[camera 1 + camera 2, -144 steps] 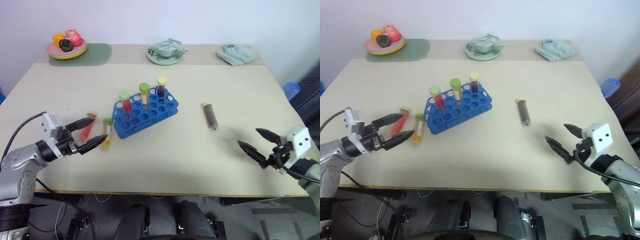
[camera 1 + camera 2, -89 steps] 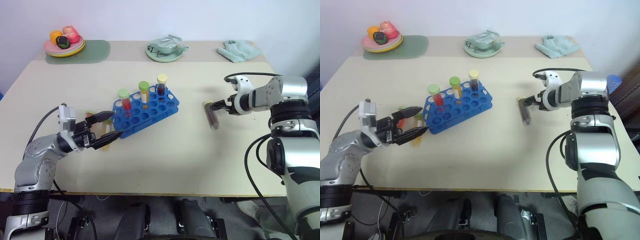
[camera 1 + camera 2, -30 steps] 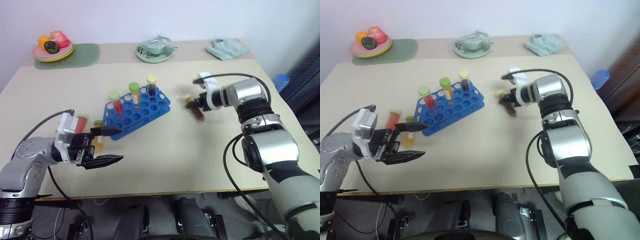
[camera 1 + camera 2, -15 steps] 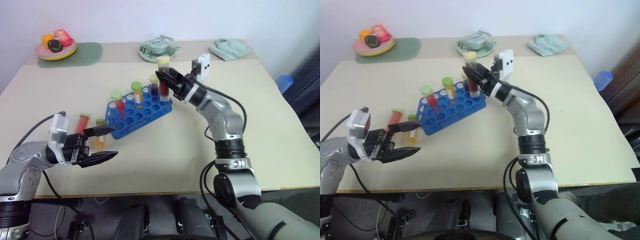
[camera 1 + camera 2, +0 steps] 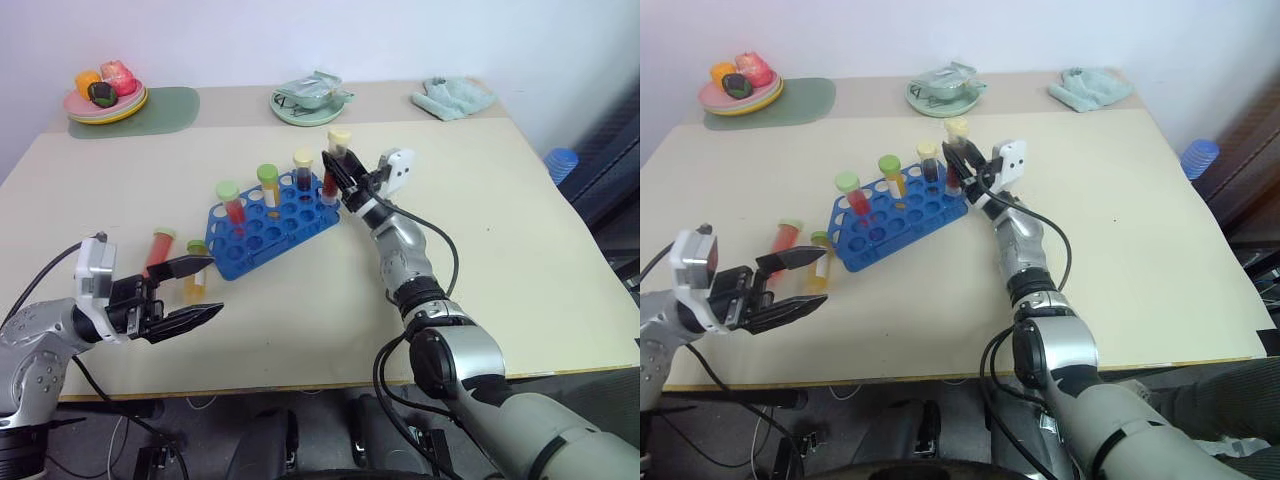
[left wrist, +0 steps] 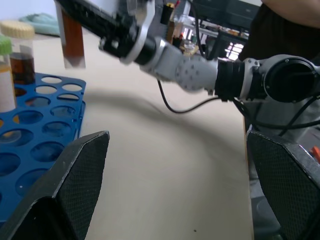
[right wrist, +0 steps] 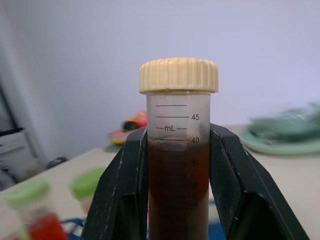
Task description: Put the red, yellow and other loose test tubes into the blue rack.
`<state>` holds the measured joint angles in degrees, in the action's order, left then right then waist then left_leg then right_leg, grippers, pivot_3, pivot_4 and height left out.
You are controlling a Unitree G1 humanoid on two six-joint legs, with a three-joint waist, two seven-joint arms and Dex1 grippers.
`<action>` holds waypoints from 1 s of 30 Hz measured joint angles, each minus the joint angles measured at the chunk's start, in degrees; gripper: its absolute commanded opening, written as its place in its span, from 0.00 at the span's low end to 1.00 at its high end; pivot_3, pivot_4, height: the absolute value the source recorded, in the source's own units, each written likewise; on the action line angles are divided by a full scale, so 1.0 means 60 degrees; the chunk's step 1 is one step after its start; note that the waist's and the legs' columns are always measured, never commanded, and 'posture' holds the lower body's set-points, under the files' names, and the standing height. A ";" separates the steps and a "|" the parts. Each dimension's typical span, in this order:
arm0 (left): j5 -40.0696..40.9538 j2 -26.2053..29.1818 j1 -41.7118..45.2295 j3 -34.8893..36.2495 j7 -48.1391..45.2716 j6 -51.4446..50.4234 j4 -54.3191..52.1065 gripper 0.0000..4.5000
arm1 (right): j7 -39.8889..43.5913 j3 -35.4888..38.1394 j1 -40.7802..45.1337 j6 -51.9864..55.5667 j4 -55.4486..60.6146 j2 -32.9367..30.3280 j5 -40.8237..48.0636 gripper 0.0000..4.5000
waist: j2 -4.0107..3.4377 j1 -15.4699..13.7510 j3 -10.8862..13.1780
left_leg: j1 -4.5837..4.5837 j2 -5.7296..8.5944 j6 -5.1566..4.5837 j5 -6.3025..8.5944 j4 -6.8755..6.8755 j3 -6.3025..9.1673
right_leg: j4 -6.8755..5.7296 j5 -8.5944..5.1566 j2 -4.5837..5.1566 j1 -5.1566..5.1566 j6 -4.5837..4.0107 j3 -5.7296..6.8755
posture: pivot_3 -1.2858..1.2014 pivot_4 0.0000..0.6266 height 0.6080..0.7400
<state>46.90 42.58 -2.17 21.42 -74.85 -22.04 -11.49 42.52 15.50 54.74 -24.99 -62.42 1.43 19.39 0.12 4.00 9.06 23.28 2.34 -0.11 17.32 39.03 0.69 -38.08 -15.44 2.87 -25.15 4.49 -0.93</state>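
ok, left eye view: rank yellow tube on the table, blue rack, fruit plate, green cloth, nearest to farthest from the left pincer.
1. Yellow tube, lying just beyond the left pincer.
2. Blue rack, mid-table, further in.
3. Fruit plate, far left corner.
4. Green cloth, far right corner.

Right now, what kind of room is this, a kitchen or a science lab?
Probably a robot test room set up like a small lab. A beige table holds a blue rack of capped tubes, and the right gripper holds a brown tube. Cables and equipment stand behind.
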 measured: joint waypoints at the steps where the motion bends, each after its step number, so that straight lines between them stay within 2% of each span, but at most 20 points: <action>1: 0.0005 -0.0001 -0.0035 0.0015 0.0017 -0.0001 -0.0028 1.00 | -0.0022 0.0070 0.0012 -0.0106 -0.0208 -0.0014 0.0000 0.32 | 0.0000 0.0000 0.0000 | 0.0000 0.0000 0.0001 0.0000 0.0000 0.0000 | 0.0000 0.0000 0.0000 0.0000 0.0000 0.0000 | 0.52 0.24 1.00; 19: 0.0182 0.0000 -0.0554 0.0388 0.0232 -0.0009 -0.0358 1.00 | -0.0001 0.0143 0.0386 -0.0797 -0.1278 0.0574 -0.0176 0.32 | -0.0001 0.0017 0.0001 | -0.0063 -0.0005 0.0008 -0.0003 -0.0010 0.0000 | 0.0003 -0.0001 0.0000 0.0059 -0.0003 0.0000 | 0.52 0.24 1.00; 24: 0.0189 0.0001 -0.0605 0.0394 0.0257 -0.0006 -0.0373 1.00 | -0.0355 0.0120 0.0443 -0.0986 -0.1482 0.0541 -0.0416 0.32 | -0.0002 0.0022 0.0001 | -0.0138 -0.0005 -0.0037 0.0024 -0.0039 -0.0001 | 0.0017 -0.0006 0.0001 0.0121 -0.0011 -0.0001 | 0.52 0.24 1.00; 30: 0.0196 0.0001 -0.0674 0.0408 0.0277 -0.0006 -0.0490 1.00 | -0.0842 0.0135 0.0534 -0.1100 -0.1636 0.0497 -0.0581 0.32 | -0.0002 0.0014 0.0001 | -0.0139 -0.0005 -0.0034 0.0022 -0.0043 -0.0001 | 0.0016 -0.0008 0.0001 0.0120 -0.0015 -0.0001 | 0.52 0.24 1.00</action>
<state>48.07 42.58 -6.21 23.87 -73.19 -22.07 -14.43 37.47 16.31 57.95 -31.59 -72.24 4.41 15.91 0.11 4.08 9.07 22.44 2.31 -0.32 17.46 38.78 0.68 -37.98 -15.49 2.88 -24.43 4.40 -0.94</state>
